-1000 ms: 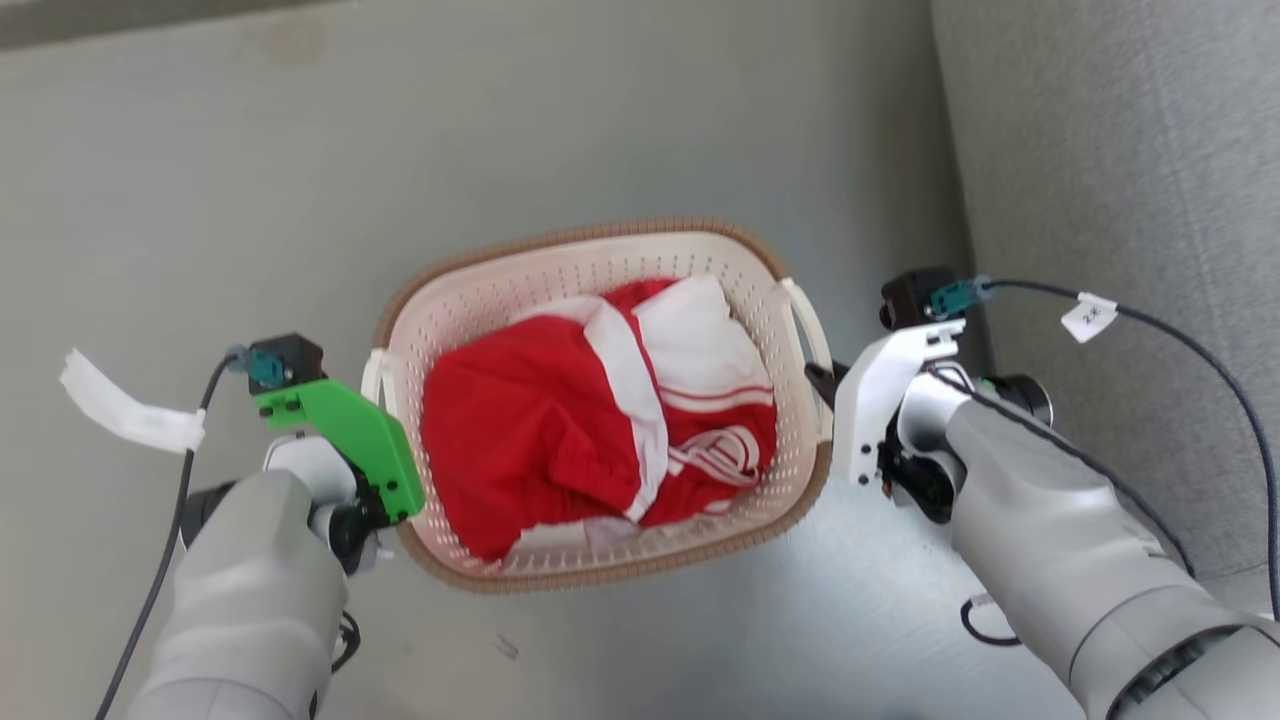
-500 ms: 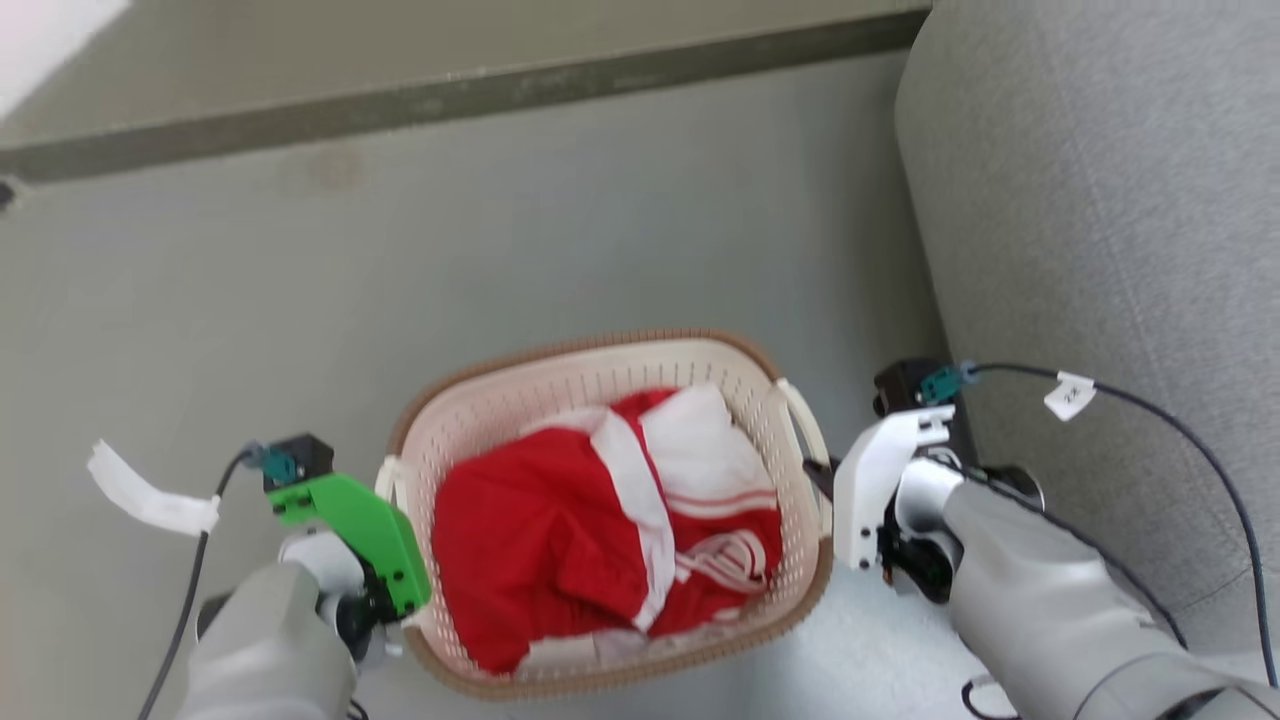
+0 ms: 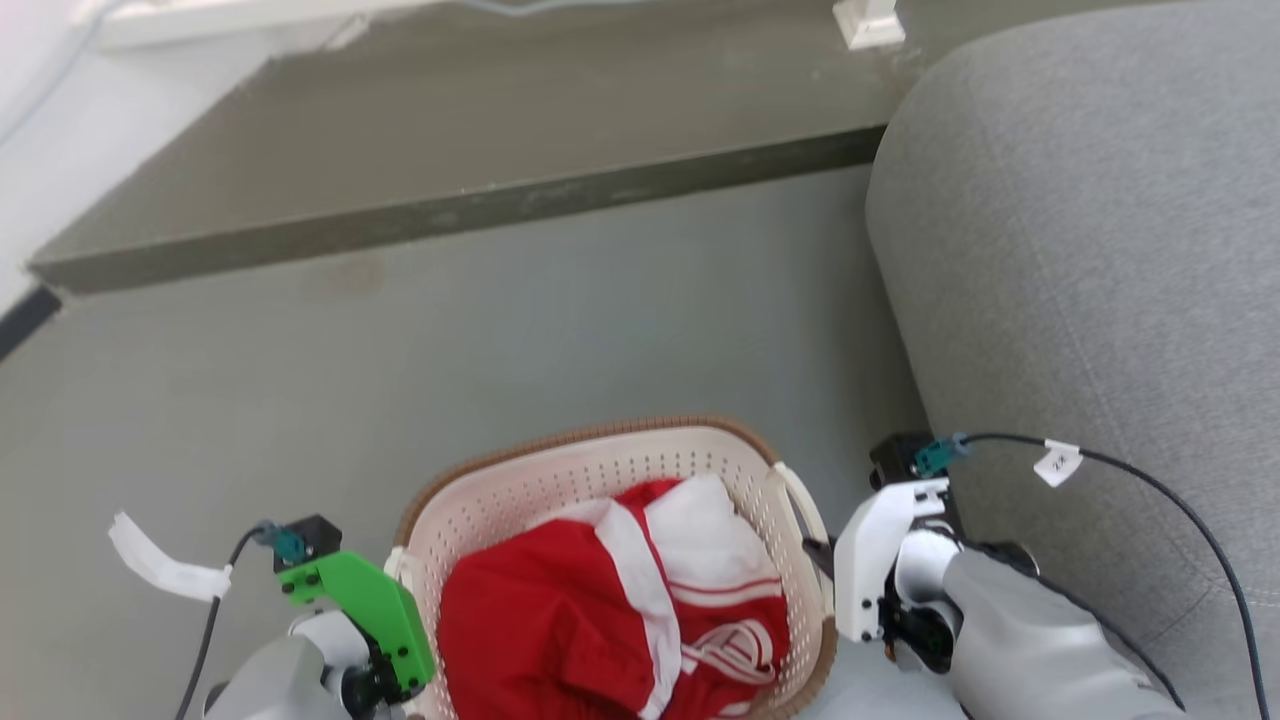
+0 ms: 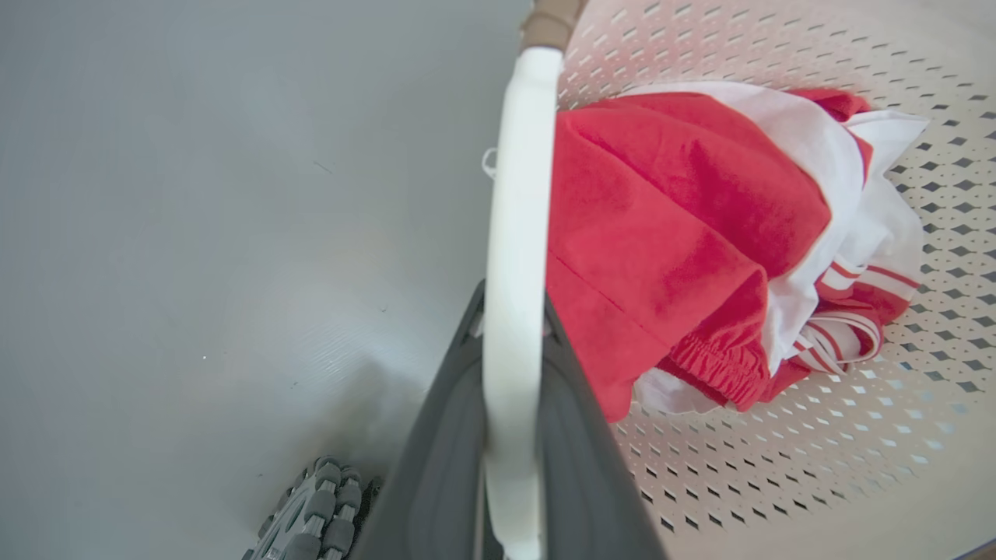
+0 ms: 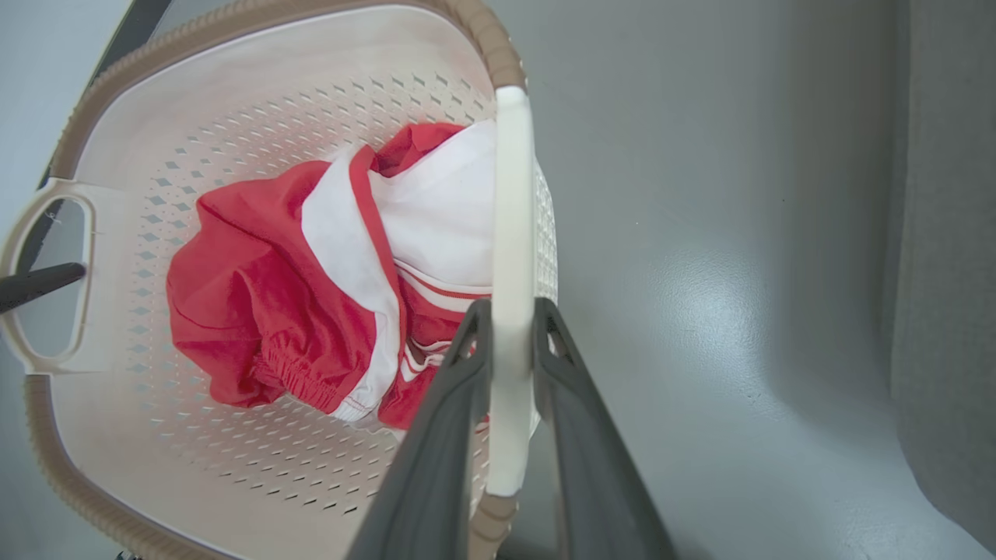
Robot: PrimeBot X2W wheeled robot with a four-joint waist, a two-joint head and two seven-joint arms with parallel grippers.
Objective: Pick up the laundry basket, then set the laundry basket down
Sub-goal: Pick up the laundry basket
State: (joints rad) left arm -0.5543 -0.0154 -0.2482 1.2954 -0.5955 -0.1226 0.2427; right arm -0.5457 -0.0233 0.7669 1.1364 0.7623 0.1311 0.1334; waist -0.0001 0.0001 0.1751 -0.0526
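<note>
We find the left gripper [image 4: 510, 311] pinching the left handle [image 4: 513, 194] and the right gripper [image 5: 511, 311] pinching the right handle [image 5: 513, 233]. Between them is one laundry basket [image 3: 600, 470] holding red-and-white clothing [image 3: 560, 630]. The right wrist view adds a dark fingertip [image 5: 39, 284] through the far handle. The head view adds grey floor [image 3: 500, 330], one grey sofa [image 3: 1080, 250] at right and a dark ledge [image 3: 400, 150] beyond.

The floor [image 3: 560, 330] is smooth, pale grey and slightly glossy, with a faint brownish mark [image 3: 345, 272] near its far edge. A grey fabric sofa [image 3: 1100, 250] stands on it at the right. A darker raised step [image 3: 450, 160] runs along the far side. In the left wrist view a grey wheel [image 4: 311, 509] with small rollers sits on the floor.
</note>
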